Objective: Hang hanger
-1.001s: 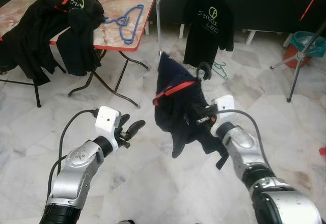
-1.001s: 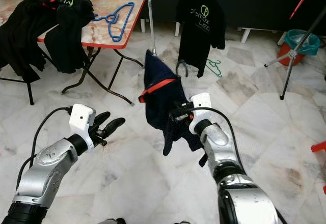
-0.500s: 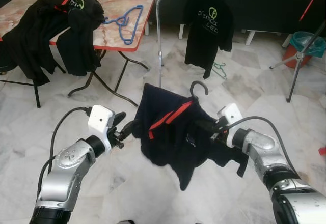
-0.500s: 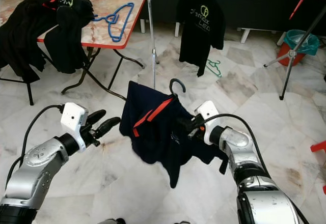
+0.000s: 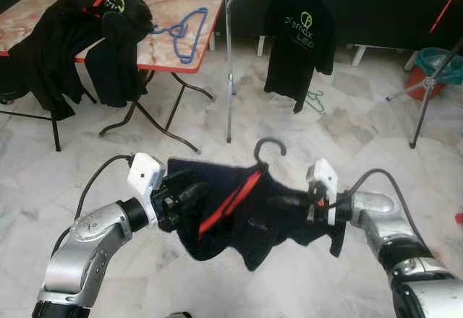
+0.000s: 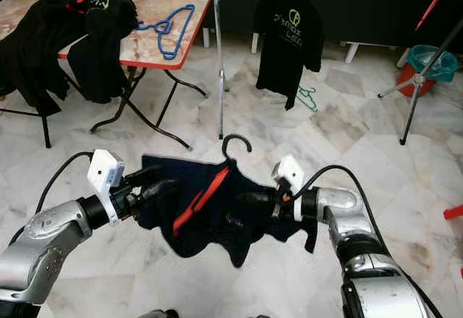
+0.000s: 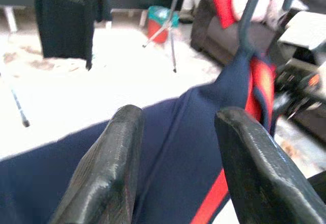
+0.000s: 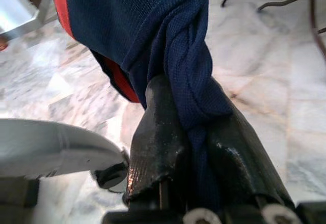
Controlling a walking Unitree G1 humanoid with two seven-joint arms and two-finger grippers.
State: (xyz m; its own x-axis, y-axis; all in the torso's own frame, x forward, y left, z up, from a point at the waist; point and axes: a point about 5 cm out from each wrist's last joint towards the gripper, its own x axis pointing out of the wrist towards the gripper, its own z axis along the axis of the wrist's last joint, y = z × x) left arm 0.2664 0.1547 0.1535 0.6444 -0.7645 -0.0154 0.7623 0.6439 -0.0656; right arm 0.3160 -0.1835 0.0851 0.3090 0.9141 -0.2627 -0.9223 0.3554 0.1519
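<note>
Garment, a navy shirt with a red stripe (image 5: 231, 202) on a dark hanger (image 5: 269, 147), is now stretched level between both arms, where a second ago it dangled bunched from the right gripper (image 5: 283, 202) alone. Right gripper is clenched on a twisted shoulder fold; the left gripper (image 7: 178, 132) has come in at the other shoulder, fingers (image 7: 109, 168) spread in front of the cloth, not closed. Hook stands free and upright, so moving the left gripper in to the hanger's neck looks next.
</note>
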